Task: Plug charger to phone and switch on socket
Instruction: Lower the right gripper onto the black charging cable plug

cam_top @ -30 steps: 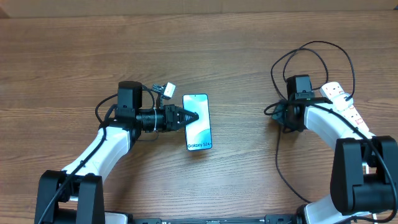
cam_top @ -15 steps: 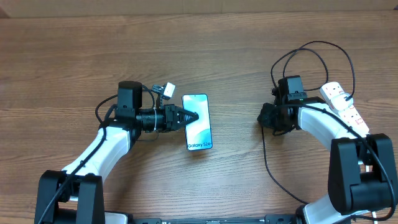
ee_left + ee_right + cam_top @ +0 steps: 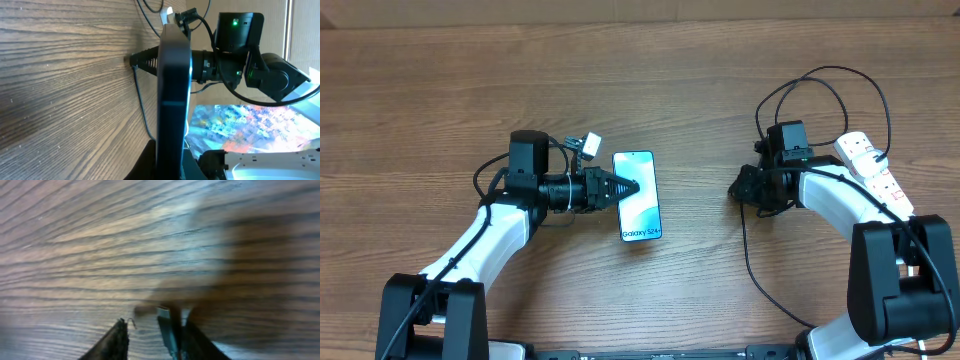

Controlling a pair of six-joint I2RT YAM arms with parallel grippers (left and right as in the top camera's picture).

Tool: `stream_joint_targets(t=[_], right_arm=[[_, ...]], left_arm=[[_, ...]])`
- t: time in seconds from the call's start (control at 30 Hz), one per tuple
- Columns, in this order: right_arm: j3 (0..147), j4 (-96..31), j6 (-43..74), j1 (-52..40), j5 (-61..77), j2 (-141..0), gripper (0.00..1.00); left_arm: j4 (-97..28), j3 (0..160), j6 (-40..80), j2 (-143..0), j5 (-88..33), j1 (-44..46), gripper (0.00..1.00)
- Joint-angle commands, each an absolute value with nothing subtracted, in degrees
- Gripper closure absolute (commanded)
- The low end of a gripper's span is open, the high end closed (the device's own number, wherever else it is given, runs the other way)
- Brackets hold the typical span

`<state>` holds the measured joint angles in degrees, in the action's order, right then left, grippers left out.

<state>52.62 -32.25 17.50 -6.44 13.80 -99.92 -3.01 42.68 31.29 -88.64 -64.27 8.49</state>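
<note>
The phone is held above the wood table with its light blue screen up. My left gripper is shut on its left edge. In the left wrist view the phone's black edge runs up from between my jaws. My right gripper is to the right of the phone and apart from it, partly open around the charger's plug. The plug's small metal tip sticks out between the fingers, just above the table. The black charger cable trails down and loops behind. The white socket strip lies at the far right.
The right arm shows beyond the phone in the left wrist view. A small white connector sits on the left arm's wiring beside the phone's top left corner. Bare wood lies between phone and right gripper.
My right gripper has moved left toward the phone, dragging the black cable with it. The left gripper and phone have not moved.
</note>
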Motion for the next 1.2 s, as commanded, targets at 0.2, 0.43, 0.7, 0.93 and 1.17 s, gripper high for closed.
stream_joint_targets(t=[0.2,0.43,0.7,0.93,1.17], right_arm=[[50.09,-38.26,17.32,-6.85,8.86,-103.0,0.61],[50.09,-40.93,16.4,-6.87,2.61,-103.0,0.47],[47.07,-36.67,14.68,-8.97,2.02,-103.0,0.45],[46.85,-35.73,14.72,-10.2,-0.56,-103.0,0.69],[46.85,-35.16,14.76,-12.56,-0.38,-103.0,0.67]], left_arm=[[-2.72,43.13,32.4,-88.71,-64.1,8.27,0.96],[-2.68,43.13,32.38,-88.71,-63.09,8.25,0.96],[-2.48,43.13,33.52,-88.71,-62.41,8.25,0.96],[1.91,43.13,41.15,-88.71,-62.46,7.55,0.96],[3.49,43.13,42.94,-88.71,-62.61,6.72,0.96]])
